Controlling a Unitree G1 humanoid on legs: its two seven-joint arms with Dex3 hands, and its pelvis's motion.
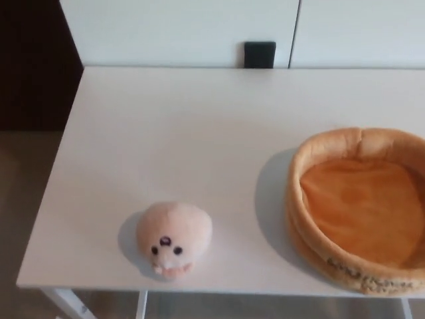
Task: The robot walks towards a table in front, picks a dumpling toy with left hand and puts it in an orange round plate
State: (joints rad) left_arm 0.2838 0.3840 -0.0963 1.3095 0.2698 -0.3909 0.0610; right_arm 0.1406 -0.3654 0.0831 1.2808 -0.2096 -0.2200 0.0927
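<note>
A pale pink plush dumpling toy (pixel 173 239) with a small dark-eyed face sits near the front left edge of the white table (pixel 179 139). To its right lies the round orange plush plate (pixel 362 206) with a raised rim and nothing in it; its right side runs out of the picture. A stretch of bare tabletop separates toy and plate. Neither of my hands shows in the head view.
A white wall or cabinet (pixel 179 30) rises behind the table, with a small black square (pixel 259 54) at its base. Dark floor lies past the table's left edge (pixel 30 73). The table's front edge runs just below the toy.
</note>
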